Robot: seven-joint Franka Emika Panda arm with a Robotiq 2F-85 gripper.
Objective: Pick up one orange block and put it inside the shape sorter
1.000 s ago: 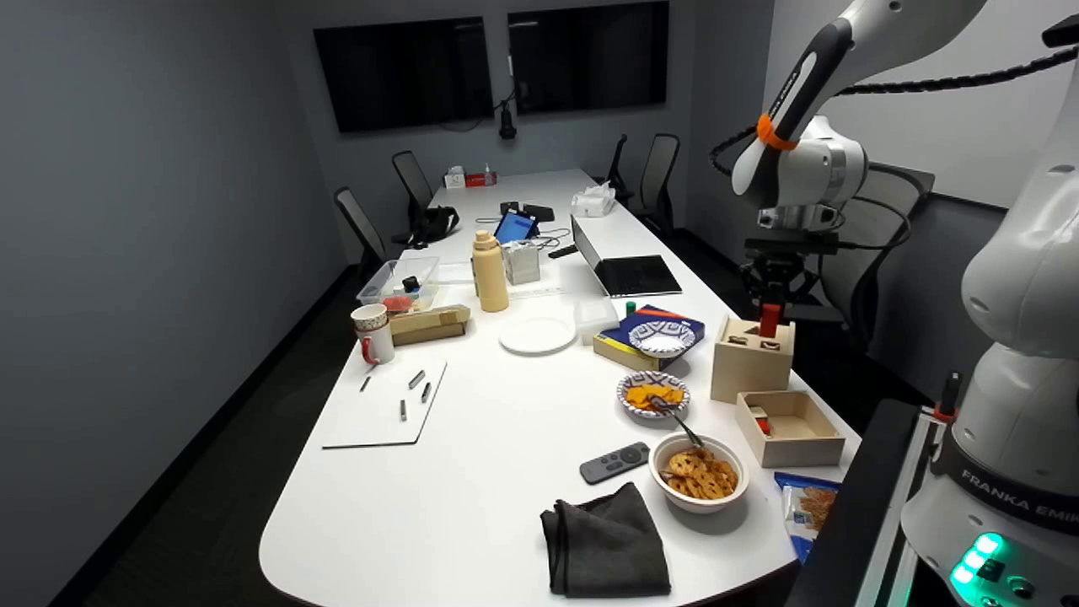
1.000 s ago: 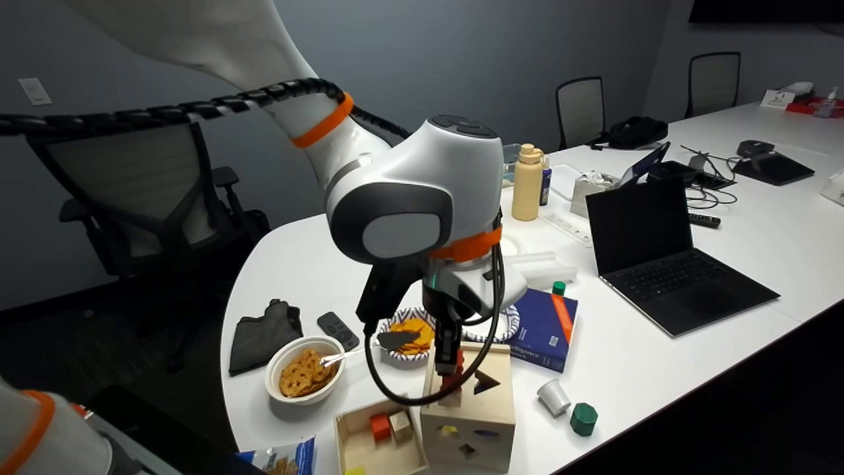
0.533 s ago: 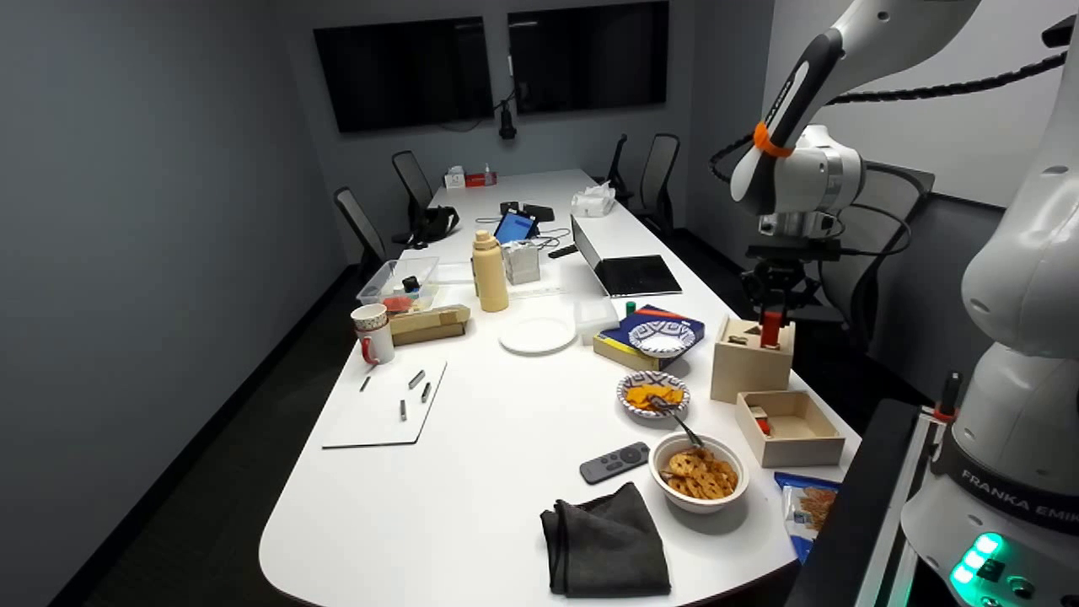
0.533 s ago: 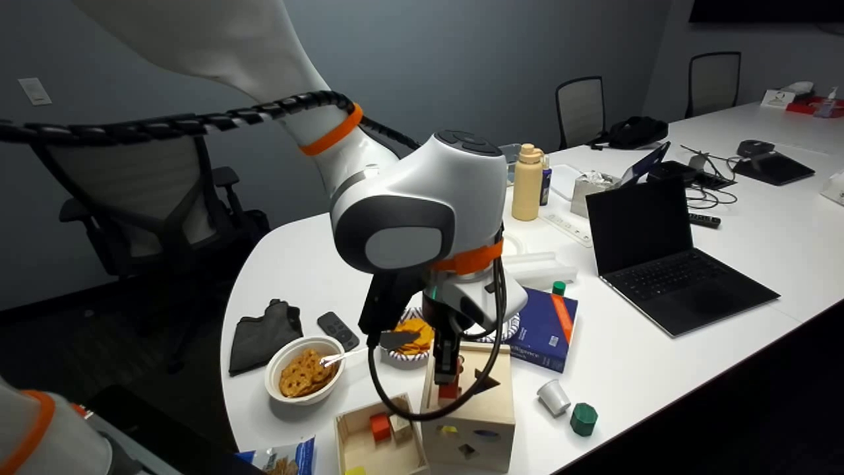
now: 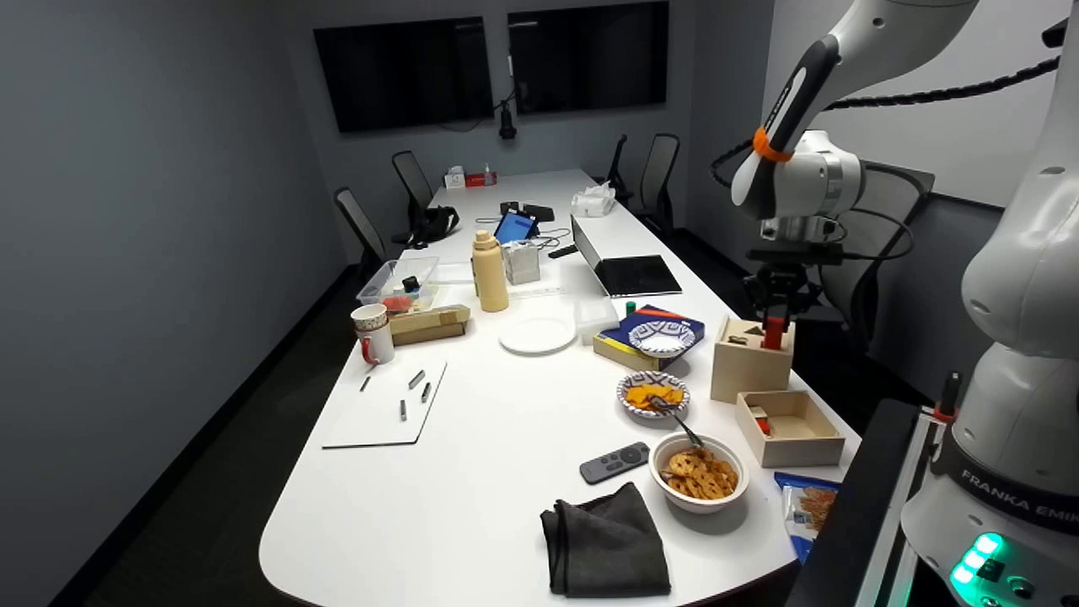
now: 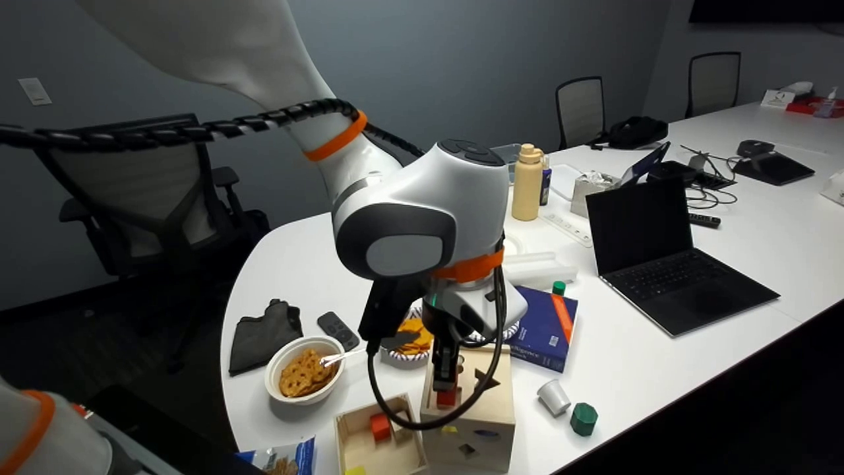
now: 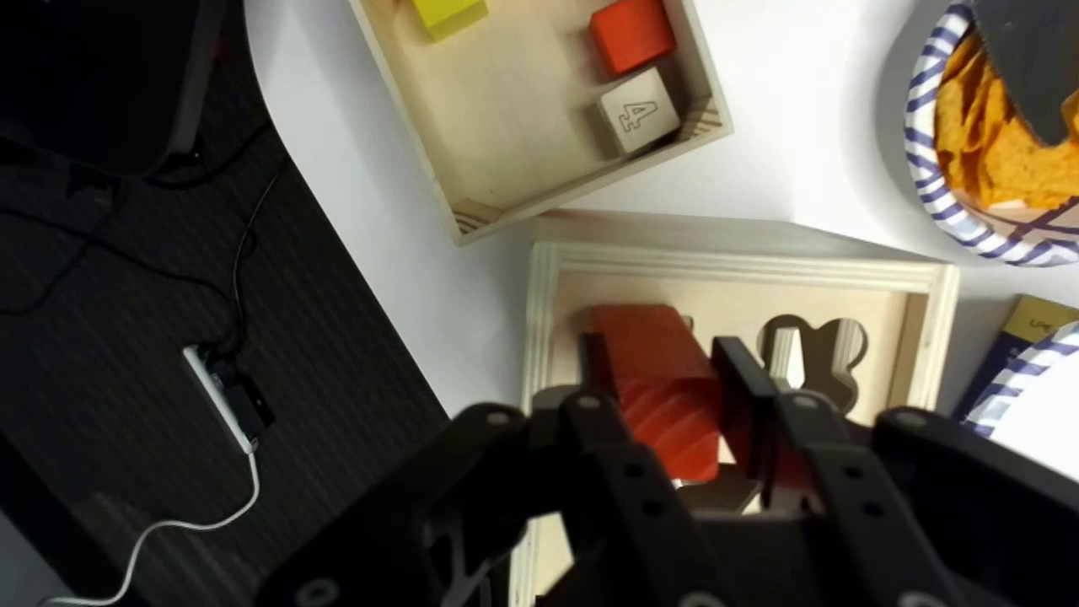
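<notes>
My gripper (image 7: 664,367) is shut on an orange-red block (image 7: 662,346), which stands lengthwise between the fingers. In both exterior views the block (image 5: 773,334) (image 6: 446,398) is upright at the top face of the pale wooden shape sorter (image 5: 748,371) (image 6: 484,412). In the wrist view the block covers most of one hole of the sorter (image 7: 742,268). A clover-shaped hole shows beside the right finger, and another dark hole is partly hidden under the fingers. I cannot tell whether the block's lower end is in the hole. Another orange block (image 7: 632,35) lies in the shallow tray.
The shallow wooden tray (image 7: 514,215) beside the sorter also holds a plain numbered cube (image 7: 639,111) and a yellow block (image 7: 449,13). A chip bowl (image 5: 653,394), a blue book (image 6: 544,323), a grey cup (image 6: 554,398) and a green block (image 6: 584,419) stand near the sorter.
My gripper has moved down with the orange block, from above the sorter's top to close against it, with a slight sideways shift. The other objects have not moved.
</notes>
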